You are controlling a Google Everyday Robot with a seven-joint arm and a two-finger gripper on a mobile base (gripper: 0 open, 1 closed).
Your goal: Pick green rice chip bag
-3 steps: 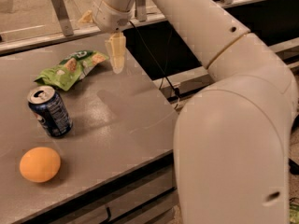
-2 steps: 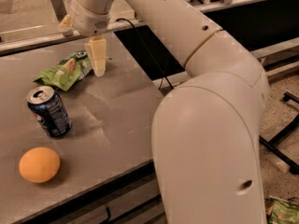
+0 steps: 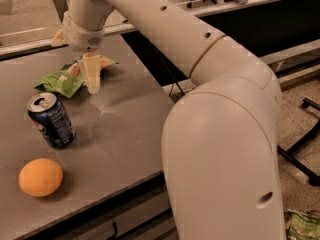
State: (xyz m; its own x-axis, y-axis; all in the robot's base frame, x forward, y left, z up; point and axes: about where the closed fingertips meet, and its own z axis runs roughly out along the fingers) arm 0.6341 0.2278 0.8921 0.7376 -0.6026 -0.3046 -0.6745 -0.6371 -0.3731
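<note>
The gripper [image 3: 93,85] hangs point-down over the right part of the green rice chip bag [image 3: 64,78], its tip low by the bag's near edge. Seen side-on, I cannot tell whether it is spread or closed. The bag lies flat and crumpled at the far left of the table [image 3: 132,119], beyond the blue can [image 3: 51,120] and the orange [image 3: 41,177]; it looks light, soft and slick, likely to slide, so a raised fold or edge seems the best place to pinch.
</note>
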